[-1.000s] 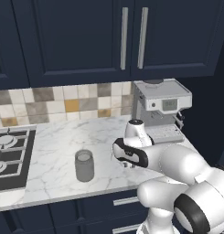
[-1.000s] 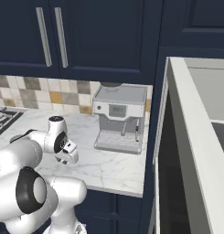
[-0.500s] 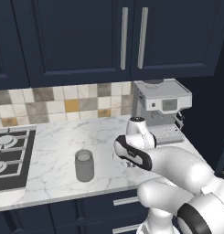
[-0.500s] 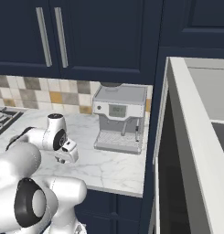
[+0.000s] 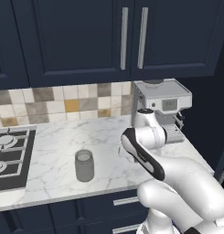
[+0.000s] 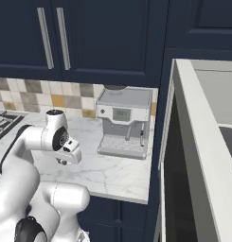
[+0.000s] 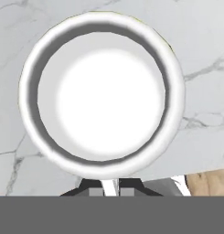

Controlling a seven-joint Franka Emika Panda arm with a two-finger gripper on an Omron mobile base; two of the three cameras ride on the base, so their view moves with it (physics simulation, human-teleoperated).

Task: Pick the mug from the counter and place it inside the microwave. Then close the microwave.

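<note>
Left base view: arm is reaching low over the marble bench point(image 5: 54, 146), grey jar point(image 5: 84, 165) standing left of it. Right base view: coffee machine point(image 6: 123, 122) sitting just beyond the wrist. Hand view: claw point(image 7: 110, 187) is pinching the handle of the mug point(image 7: 102, 95), fingers nearly together, marble beneath the mug.

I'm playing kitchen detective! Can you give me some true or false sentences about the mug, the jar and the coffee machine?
1. The mug is empty. True.
2. The gripper is wide open. False: it is shut on the mug's handle.
3. The jar stands on the counter. True.
4. The coffee machine sits on the stove. False: it sits on the counter by the wall.
</note>
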